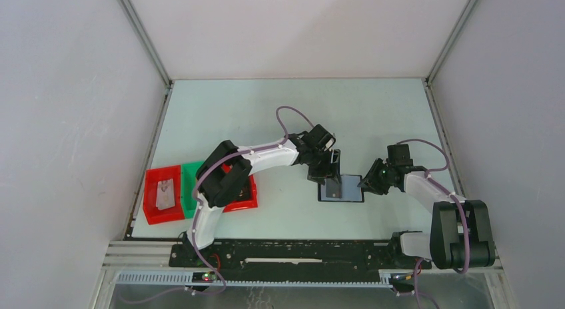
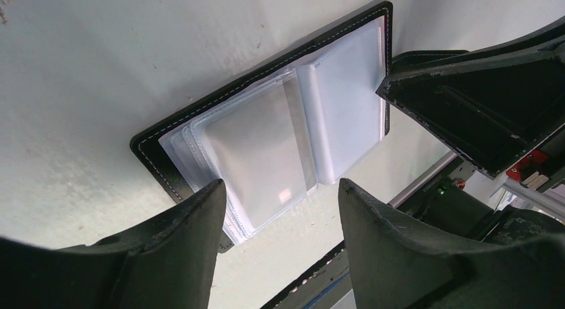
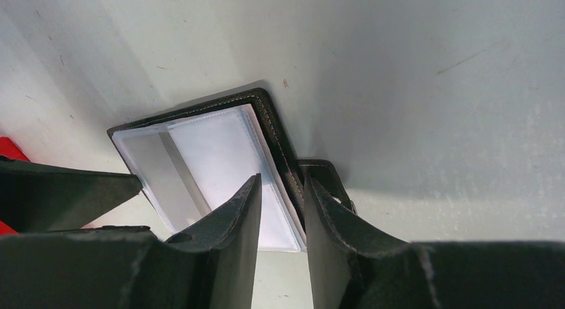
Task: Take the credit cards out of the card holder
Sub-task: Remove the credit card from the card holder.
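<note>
The card holder (image 1: 341, 190) lies open and flat on the table, its black stitched cover (image 2: 154, 156) framing clear plastic sleeves (image 2: 346, 89). A pale grey credit card (image 2: 256, 142) shows inside the front sleeve of one panel. My left gripper (image 2: 281, 186) hovers open over that panel's near edge, its fingers (image 2: 193, 236) wide apart with nothing held; from above it (image 1: 331, 174) sits at the holder's back left. My right gripper (image 3: 281, 179) stands a narrow gap apart, astride the holder's right edge (image 3: 283, 146): one finger over the sleeves, the other outside the cover by a black strap (image 3: 333, 179).
Red tray (image 1: 163, 196) and green tray (image 1: 192, 181) sit at the table's left edge, the red one holding a pale flat piece. Another red tray (image 1: 243, 197) is partly under my left arm. Grey walls enclose the table; a black rail (image 1: 293, 252) runs along the near edge.
</note>
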You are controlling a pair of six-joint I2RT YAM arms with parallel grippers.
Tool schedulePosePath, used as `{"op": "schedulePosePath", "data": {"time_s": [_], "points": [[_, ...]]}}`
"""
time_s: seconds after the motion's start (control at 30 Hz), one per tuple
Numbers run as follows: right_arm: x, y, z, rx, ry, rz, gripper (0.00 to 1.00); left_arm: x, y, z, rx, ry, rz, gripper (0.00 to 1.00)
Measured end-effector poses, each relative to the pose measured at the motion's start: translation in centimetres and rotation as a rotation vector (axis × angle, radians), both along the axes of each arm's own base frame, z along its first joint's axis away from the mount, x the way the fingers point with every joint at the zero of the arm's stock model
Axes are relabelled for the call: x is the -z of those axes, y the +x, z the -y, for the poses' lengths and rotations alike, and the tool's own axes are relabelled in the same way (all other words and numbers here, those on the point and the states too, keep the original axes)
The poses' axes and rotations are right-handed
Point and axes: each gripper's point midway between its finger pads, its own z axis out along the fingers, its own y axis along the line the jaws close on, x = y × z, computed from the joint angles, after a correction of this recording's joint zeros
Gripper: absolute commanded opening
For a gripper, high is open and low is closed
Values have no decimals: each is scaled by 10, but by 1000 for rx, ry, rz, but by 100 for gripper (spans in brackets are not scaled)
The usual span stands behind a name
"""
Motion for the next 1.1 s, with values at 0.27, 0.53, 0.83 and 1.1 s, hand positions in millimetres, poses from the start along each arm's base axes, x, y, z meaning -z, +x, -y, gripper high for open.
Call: {"op": "schedulePosePath", "data": {"time_s": [0.27,0.53,0.83,1.1], "points": [[0,0,0,0,0,0,38,0,-1,1,2,-3,-4,68],[0,0,0,1,0,0,38,-1,-2,9,22,-24,-29,68],[0,0,0,1,0,0,38,-1,-4,12,33,-39,-52,68],[0,0,0,0,0,1,38,-11,-10,30,65,-130,-72,68]]}}
